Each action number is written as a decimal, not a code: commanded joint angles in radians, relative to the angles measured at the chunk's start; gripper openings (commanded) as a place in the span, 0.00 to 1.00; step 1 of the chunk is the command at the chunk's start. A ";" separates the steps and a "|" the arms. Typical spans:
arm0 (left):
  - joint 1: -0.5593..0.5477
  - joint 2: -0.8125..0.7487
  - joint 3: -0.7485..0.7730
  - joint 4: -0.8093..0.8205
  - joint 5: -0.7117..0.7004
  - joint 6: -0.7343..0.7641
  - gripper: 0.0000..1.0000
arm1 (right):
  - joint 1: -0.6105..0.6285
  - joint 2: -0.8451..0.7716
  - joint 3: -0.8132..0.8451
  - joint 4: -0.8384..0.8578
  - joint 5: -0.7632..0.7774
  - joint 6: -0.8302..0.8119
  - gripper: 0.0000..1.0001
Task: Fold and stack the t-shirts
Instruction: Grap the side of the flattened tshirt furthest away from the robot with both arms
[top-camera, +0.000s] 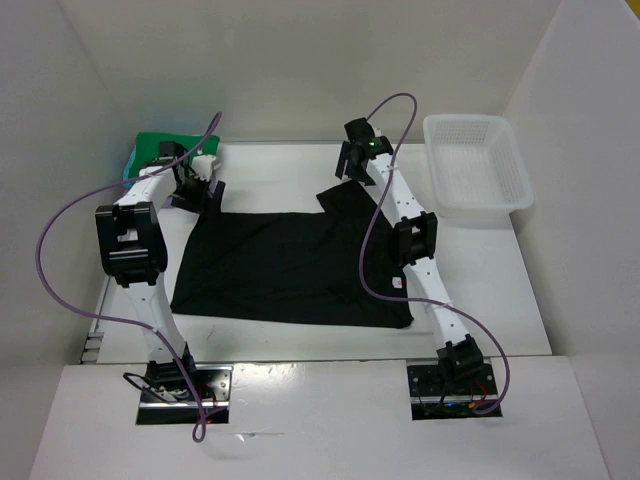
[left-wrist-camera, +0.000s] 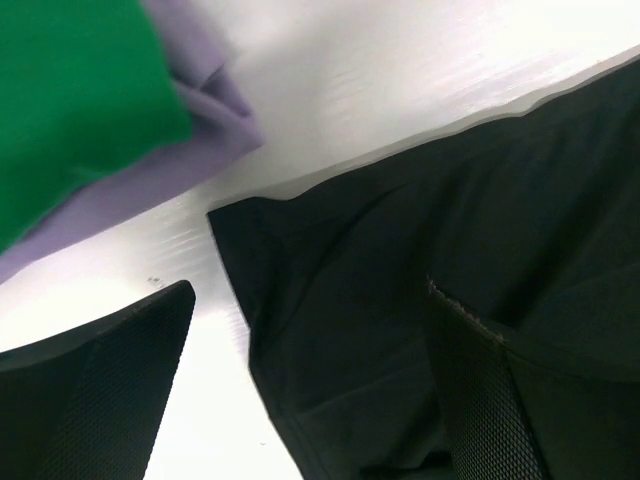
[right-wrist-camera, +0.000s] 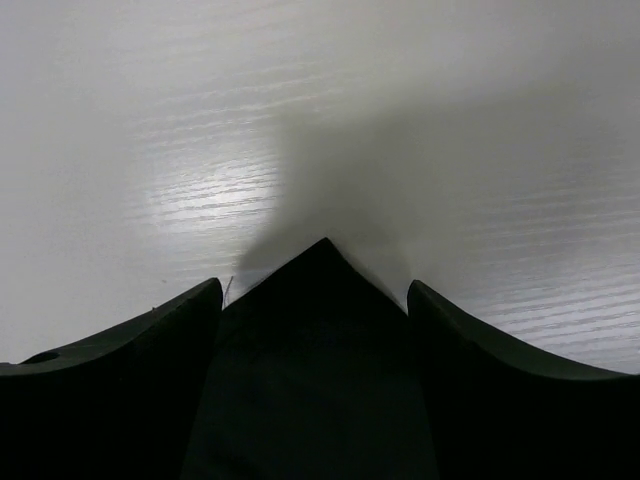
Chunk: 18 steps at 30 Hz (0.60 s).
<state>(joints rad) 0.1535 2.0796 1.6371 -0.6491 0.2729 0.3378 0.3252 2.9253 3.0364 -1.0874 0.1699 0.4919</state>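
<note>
- The black t-shirt (top-camera: 290, 270) is spread flat in the middle of the table (top-camera: 480, 290), one sleeve toward 12 o'clock. One arm is on each far corner, so I'd guess this is the grab before the first fold.
- Left gripper (left-wrist-camera: 308, 300) is at the shirt's 11 o'clock corner. Its fingers are spread wide, one over bare table and one over the cloth, with the hem corner lying between them. Nothing is pinched.
- Right gripper (right-wrist-camera: 315, 290) is at the 1 o'clock corner. The fingers are apart and the pointed sleeve tip sits dead centre between them. As far as I can see it isn't clamped on the cloth yet.
- The done pile is at the table's 10 o'clock: a green t-shirt (top-camera: 158, 143) folded on top of a lavender t-shirt (left-wrist-camera: 200, 130), near the black hem but not touching it. The white bin (top-camera: 510, 190) is off at 2 o'clock.
- How I'd do it:
  - Bite deep enough to catch both layers at each corner, not just the hem.
  - Close both sides before lifting.
  - Bring the two corners toward 6 o'clock at the same pace so the crease stays straight.
  - Keep the left fingers off that lavender edge.
</note>
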 joint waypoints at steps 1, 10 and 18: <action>0.000 -0.036 0.000 0.012 -0.008 -0.003 1.00 | 0.051 0.064 0.004 -0.058 0.045 -0.004 0.79; 0.009 -0.007 -0.019 0.035 0.026 -0.057 1.00 | 0.011 0.037 -0.047 -0.091 0.098 -0.004 0.11; 0.009 0.028 0.062 0.055 0.051 -0.057 1.00 | 0.021 -0.017 -0.036 -0.091 0.080 -0.013 0.00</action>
<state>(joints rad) 0.1585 2.0834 1.6360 -0.6197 0.2718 0.3061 0.3428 2.9345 3.0337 -1.0885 0.2356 0.4961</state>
